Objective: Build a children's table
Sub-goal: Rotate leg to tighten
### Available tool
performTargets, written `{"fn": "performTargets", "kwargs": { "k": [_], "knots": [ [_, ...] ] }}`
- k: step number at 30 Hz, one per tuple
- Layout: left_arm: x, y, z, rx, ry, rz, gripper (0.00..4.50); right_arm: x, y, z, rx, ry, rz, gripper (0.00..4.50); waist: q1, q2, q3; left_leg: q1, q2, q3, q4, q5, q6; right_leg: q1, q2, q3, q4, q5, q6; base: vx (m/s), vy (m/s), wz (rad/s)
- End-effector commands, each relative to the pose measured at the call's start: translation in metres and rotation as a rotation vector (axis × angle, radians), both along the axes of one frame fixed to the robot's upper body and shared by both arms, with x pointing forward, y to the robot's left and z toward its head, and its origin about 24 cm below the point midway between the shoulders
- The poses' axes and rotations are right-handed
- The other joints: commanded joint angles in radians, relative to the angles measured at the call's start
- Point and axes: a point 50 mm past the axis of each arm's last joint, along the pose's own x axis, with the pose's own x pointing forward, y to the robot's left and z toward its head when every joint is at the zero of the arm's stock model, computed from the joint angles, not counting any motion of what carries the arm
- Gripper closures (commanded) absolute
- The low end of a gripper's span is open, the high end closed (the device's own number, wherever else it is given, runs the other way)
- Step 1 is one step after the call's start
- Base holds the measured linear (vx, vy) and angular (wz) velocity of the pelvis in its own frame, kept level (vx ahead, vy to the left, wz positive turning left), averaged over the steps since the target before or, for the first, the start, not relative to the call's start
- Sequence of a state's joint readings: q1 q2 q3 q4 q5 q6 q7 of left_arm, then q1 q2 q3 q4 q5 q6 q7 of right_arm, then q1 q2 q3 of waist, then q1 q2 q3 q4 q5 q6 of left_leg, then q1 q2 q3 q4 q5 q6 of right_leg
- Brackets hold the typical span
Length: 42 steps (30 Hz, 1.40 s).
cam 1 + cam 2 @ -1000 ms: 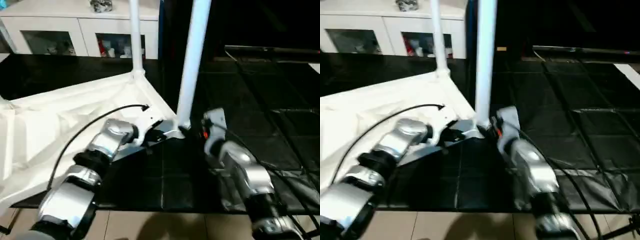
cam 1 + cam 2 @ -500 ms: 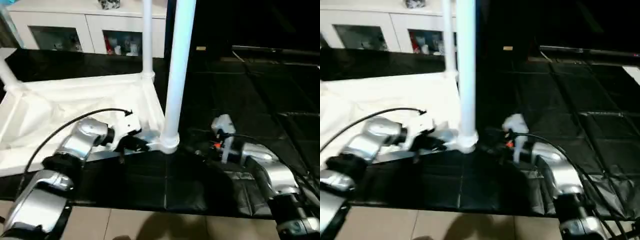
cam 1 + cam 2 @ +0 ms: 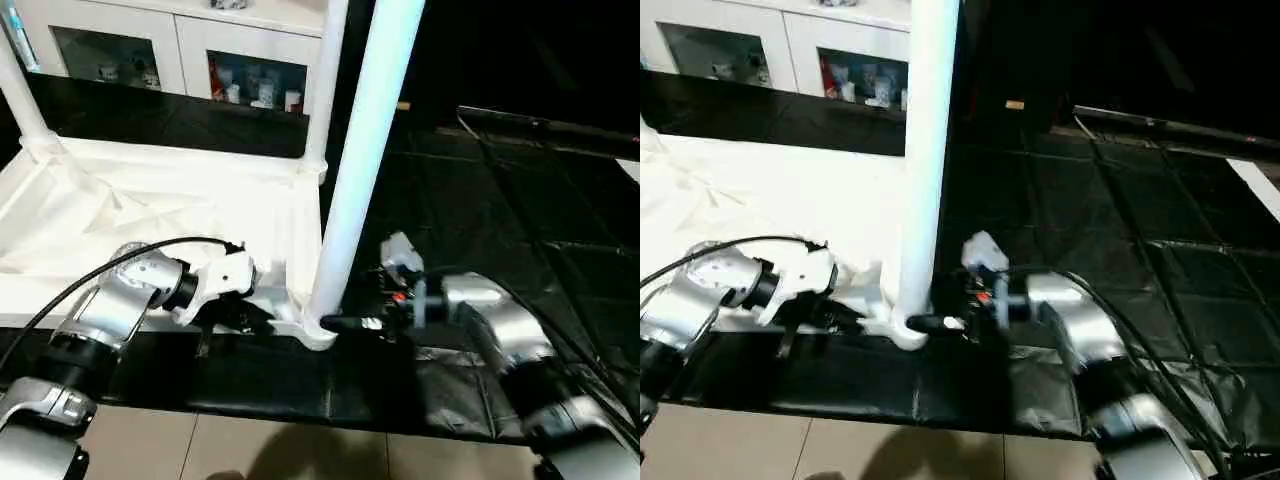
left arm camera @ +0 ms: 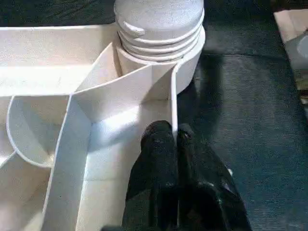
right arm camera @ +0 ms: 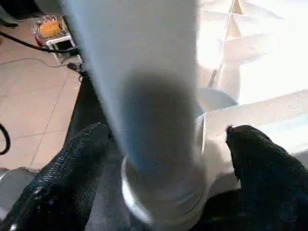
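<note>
White leg (image 3: 362,150) upright, right pincer (image 5: 163,159) now straddling

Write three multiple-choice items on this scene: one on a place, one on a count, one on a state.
1. Where is the right gripper?
A. On the cabinet
B. At the base of the near leg
C. On the floor tiles

2. How many legs stand upright in the left eye view?
A. One
B. Five
C. Three

3. How does the table top lie?
A. Upside down
B. Right way up
C. On its edge

Answers: 1 B, its fingers straddle that leg just above the socket. 2 C, one at the left corner, one at the far corner, one near. 3 A, its ribs face up and the legs point upward.
</note>
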<state>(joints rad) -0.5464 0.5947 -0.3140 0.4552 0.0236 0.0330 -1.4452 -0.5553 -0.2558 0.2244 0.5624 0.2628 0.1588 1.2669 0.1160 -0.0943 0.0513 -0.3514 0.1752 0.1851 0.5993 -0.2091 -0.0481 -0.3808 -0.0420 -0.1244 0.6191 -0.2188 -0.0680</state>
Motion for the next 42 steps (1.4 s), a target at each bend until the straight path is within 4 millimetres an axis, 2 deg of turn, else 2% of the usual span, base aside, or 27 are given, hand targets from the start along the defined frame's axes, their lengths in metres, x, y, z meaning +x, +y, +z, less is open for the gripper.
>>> {"fn": "performTargets", "kwargs": {
  "k": [1,3,4,6,12,15,17,18,20,22,23,24,25,26,27,28,29,30,31,32,33,34,35,36,37,40,42],
  "knots": [
    [-0.011,-0.004,-0.014,0.043,0.081,-0.059,4.50,0.002,-0.003,0.001,-0.009,-0.002,0.024,0.83,0.005,0.015,-0.059,0.010,0.091,-0.033,-0.070,-0.030,0.040,0.054,-0.150,0.090,-0.061,-0.080,-0.146,0.000,0.000,0.00],
    [-0.012,-0.004,-0.014,0.051,0.080,-0.065,4.50,0.001,-0.003,0.002,0.000,0.012,0.042,0.96,0.007,0.015,-0.060,0.009,0.092,-0.032,-0.069,-0.016,0.047,0.054,-0.147,0.089,-0.057,-0.047,-0.152,0.000,0.000,0.00],
    [-0.012,-0.005,-0.014,0.055,0.079,-0.067,4.50,0.001,-0.004,0.002,0.004,0.019,0.053,1.10,0.008,0.023,-0.061,0.010,0.093,-0.034,-0.068,-0.021,0.044,0.055,-0.149,0.088,-0.056,-0.034,-0.158,0.000,0.000,0.00],
    [-0.012,-0.006,-0.013,0.059,0.079,-0.071,4.50,0.000,-0.005,0.002,0.015,0.046,0.085,1.34,0.008,0.020,-0.061,0.008,0.092,-0.033,-0.068,-0.019,0.046,0.058,-0.145,0.088,-0.053,-0.015,-0.163,0.000,0.000,0.00],
    [-0.010,-0.008,-0.011,0.060,0.071,-0.071,4.50,-0.001,-0.006,-0.001,0.020,0.079,0.125,1.79,0.014,0.025,-0.061,0.008,0.091,-0.033,-0.066,-0.041,0.035,0.056,-0.146,0.088,-0.057,-0.053,-0.160,0.000,0.000,0.00],
    [-0.008,-0.009,-0.011,0.053,0.074,-0.057,4.50,-0.002,-0.004,-0.004,0.032,0.101,0.132,2.12,0.017,0.028,-0.063,0.010,0.093,-0.034,-0.066,-0.039,0.030,0.055,-0.146,0.088,-0.055,-0.040,-0.163,0.000,0.000,0.00],
    [-0.008,-0.010,-0.011,0.050,0.075,-0.049,4.50,-0.003,-0.003,-0.004,0.037,0.106,0.133,2.21,0.019,0.026,-0.062,0.010,0.092,-0.034,-0.066,-0.043,0.027,0.055,-0.147,0.089,-0.055,-0.040,-0.165,0.000,0.000,0.00],
    [-0.005,-0.011,-0.012,0.045,0.079,-0.012,4.50,-0.003,-0.002,-0.005,0.057,0.114,0.125,2.26,0.023,0.035,-0.063,0.011,0.092,-0.034,-0.066,-0.046,0.024,0.055,-0.148,0.089,-0.055,-0.043,-0.165,0.000,0.000,0.00],
    [-0.001,-0.015,-0.014,0.039,0.088,0.047,4.50,-0.004,0.001,-0.006,0.085,0.105,0.070,2.40,0.024,0.030,-0.061,0.012,0.093,-0.033,-0.066,-0.055,0.021,0.054,-0.148,0.090,-0.059,-0.054,-0.163,0.000,0.000,0.00],
    [0.008,-0.023,-0.013,0.002,0.082,0.134,4.50,-0.004,0.005,-0.011,0.088,0.095,-0.028,2.43,0.026,0.029,-0.058,0.015,0.092,-0.033,-0.067,-0.069,0.013,0.051,-0.149,0.091,-0.063,-0.089,-0.155,0.000,0.000,0.00],
    [0.010,-0.026,-0.013,-0.011,0.080,0.155,4.50,-0.005,0.006,-0.012,0.086,0.093,-0.046,2.45,0.025,0.037,-0.055,0.018,0.091,-0.035,-0.071,-0.105,0.000,0.049,-0.151,0.092,-0.075,-0.142,-0.148,0.000,0.000,0.00],
    [0.011,-0.027,-0.013,-0.018,0.079,0.166,4.50,-0.005,0.007,-0.013,0.086,0.092,-0.055,2.47,0.025,0.031,-0.053,0.020,0.088,-0.036,-0.072,-0.135,-0.008,0.053,-0.154,0.093,-0.084,-0.217,-0.135,0.000,0.000,0.00],
    [0.013,-0.031,-0.012,-0.038,0.076,0.195,4.50,-0.005,0.009,-0.015,0.081,0.096,-0.089,2.49,0.026,0.035,-0.051,0.020,0.086,-0.038,-0.072,-0.147,-0.011,0.053,-0.156,0.093,-0.090,-0.279,-0.121,0.000,0.000,0.00],
    [0.019,-0.040,-0.009,-0.088,0.070,0.254,4.50,-0.005,0.014,-0.018,0.079,0.101,-0.154,2.50,0.024,0.043,-0.049,0.019,0.088,-0.039,-0.075,-0.150,-0.016,0.052,-0.155,0.093,-0.091,-0.292,-0.116,0.000,0.000,0.00],
    [0.022,-0.045,-0.007,-0.118,0.066,0.291,4.50,-0.004,0.018,-0.020,0.075,0.110,-0.199,2.51,0.018,0.044,-0.043,0.028,0.092,-0.043,-0.080,-0.197,-0.028,0.045,-0.152,0.089,-0.103,-0.351,-0.106,0.000,0.000,0.00],
    [0.025,-0.050,-0.006,-0.141,0.061,0.322,4.50,-0.003,0.022,-0.022,0.067,0.120,-0.238,2.52,0.012,0.042,-0.043,0.031,0.091,-0.048,-0.083,-0.236,-0.039,0.050,-0.158,0.088,-0.109,-0.413,-0.099,0.000,0.000,0.00],
    [0.029,-0.056,-0.004,-0.170,0.057,0.364,4.50,-0.001,0.027,-0.024,0.053,0.125,-0.286,2.53,0.012,0.045,-0.046,0.028,0.088,-0.049,-0.080,-0.230,-0.041,0.055,-0.162,0.089,-0.108,-0.424,-0.094,0.000,0.000,0.00],
    [0.032,-0.062,-0.003,-0.187,0.057,0.396,4.50,0.001,0.031,-0.025,0.041,0.123,-0.328,2.53,0.009,0.041,-0.048,0.022,0.086,-0.049,-0.081,-0.212,-0.039,0.059,-0.163,0.090,-0.108,-0.422,-0.089,0.000,0.000,0.00],
    [0.035,-0.066,-0.003,-0.197,0.050,0.427,4.50,0.004,0.035,-0.025,0.033,0.126,-0.372,2.54,0.004,0.049,-0.049,0.015,0.080,-0.048,-0.077,-0.164,-0.026,0.060,-0.159,0.089,-0.107,-0.412,-0.075,0.000,0.000,0.00],
    [0.037,-0.069,-0.003,-0.201,0.042,0.453,4.50,0.006,0.039,-0.026,0.027,0.133,-0.413,2.54,0.000,0.045,-0.050,0.014,0.078,-0.046,-0.076,-0.153,-0.020,0.059,-0.156,0.089,-0.108,-0.400,-0.073,0.000,0.000,0.00],
    [0.043,-0.079,-0.002,-0.214,0.020,0.510,4.50,0.015,0.049,-0.027,-0.006,0.147,-0.536,2.54,-0.001,0.055,-0.052,0.017,0.077,-0.043,-0.073,-0.131,-0.011,0.056,-0.154,0.092,-0.105,-0.361,-0.081,0.000,0.000,0.00],
    [0.043,-0.079,-0.002,-0.214,0.020,0.510,4.50,0.015,0.049,-0.027,-0.006,0.147,-0.536,2.54,-0.005,0.052,-0.051,0.018,0.076,-0.042,-0.073,-0.127,-0.009,0.051,-0.152,0.092,-0.105,-0.353,-0.089,0.000,0.000,0.00],
    [0.045,-0.085,-0.001,-0.226,0.008,0.543,4.50,0.020,0.054,-0.027,-0.025,0.156,-0.599,2.54,-0.006,0.051,-0.054,0.017,0.071,-0.041,-0.071,-0.120,-0.004,0.057,-0.149,0.089,-0.104,-0.349,-0.088,0.000,0.000,0.00],
    [0.045,-0.085,-0.001,-0.226,0.008,0.543,4.50,0.020,0.054,-0.027,-0.025,0.156,-0.599,2.54,-0.006,0.054,-0.056,0.014,0.070,-0.039,-0.070,-0.094,0.006,0.058,-0.150,0.093,-0.101,-0.309,-0.094,0.000,0.000,0.00],
    [0.051,-0.091,0.001,-0.236,-0.017,0.589,4.50,0.027,0.062,-0.024,-0.046,0.155,-0.682,2.54,-0.009,0.059,-0.057,0.014,0.074,-0.038,-0.070,-0.079,0.011,0.055,-0.145,0.094,-0.095,-0.258,-0.102,0.000,0.000,0.00],
    [0.056,-0.094,0.004,-0.240,-0.052,0.617,4.50,0.034,0.068,-0.021,-0.056,0.169,-0.753,2.54,-0.011,0.060,-0.063,0.011,0.071,-0.037,-0.069,-0.041,0.023,0.059,-0.143,0.093,-0.083,-0.159,-0.121,0.000,0.000,0.00],
    [0.057,-0.095,0.005,-0.228,-0.074,0.610,4.50,0.035,0.069,-0.019,-0.051,0.161,-0.757,2.54,-0.011,0.066,-0.065,0.011,0.075,-0.038,-0.069,-0.029,0.034,0.060,-0.143,0.094,-0.074,-0.090,-0.132,0.000,0.000,0.00]
  ]
}}
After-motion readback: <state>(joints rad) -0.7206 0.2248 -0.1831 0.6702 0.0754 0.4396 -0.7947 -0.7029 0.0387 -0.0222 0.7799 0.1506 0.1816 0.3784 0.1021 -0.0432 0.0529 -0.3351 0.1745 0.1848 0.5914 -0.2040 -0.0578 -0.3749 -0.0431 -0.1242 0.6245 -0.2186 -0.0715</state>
